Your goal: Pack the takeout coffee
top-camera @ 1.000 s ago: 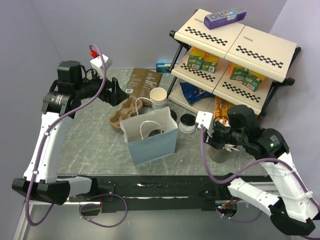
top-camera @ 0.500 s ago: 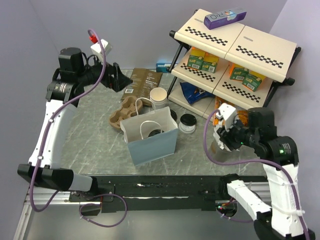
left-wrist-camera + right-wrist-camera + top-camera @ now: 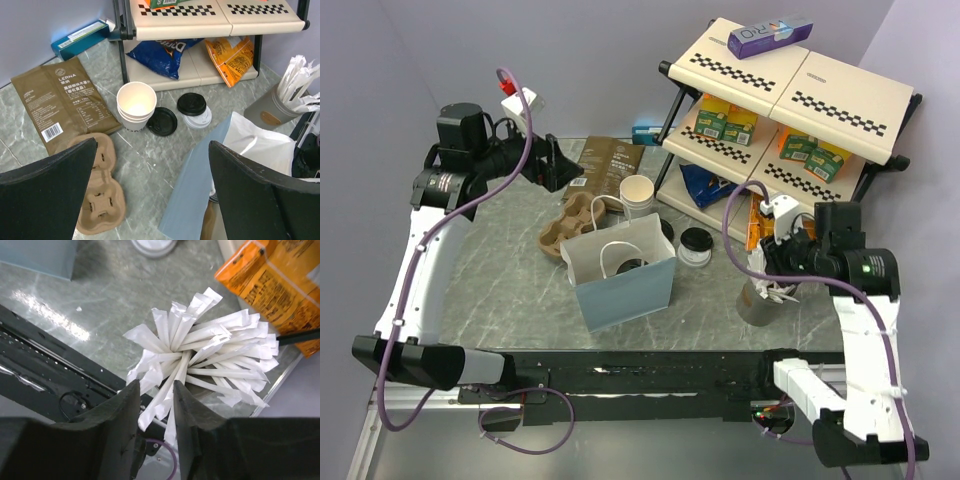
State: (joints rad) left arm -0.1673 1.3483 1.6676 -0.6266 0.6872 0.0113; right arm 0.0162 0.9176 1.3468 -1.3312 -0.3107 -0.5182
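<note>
The right pincer [image 3: 156, 388] is moving half-closed above white paper-wrapped straws [image 3: 210, 345] in the grey cylindrical holder [image 3: 757, 305]. It is not gripping them, but lifting them would be risking a dragged-out bunch or a tipped holder. The left pincer [image 3: 152, 145] is hanging spread wide; the stacked white paper takeout cups [image 3: 136, 100] are sitting unlidded on the tabletop [image 3: 500, 270], touching a round black plastic lid [image 3: 161, 121].

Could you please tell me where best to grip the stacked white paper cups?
I'd pinch the top cup's rim from above: it stands upright, mouth open, and a black lid lies beside its base, crowding a side grip.
</note>
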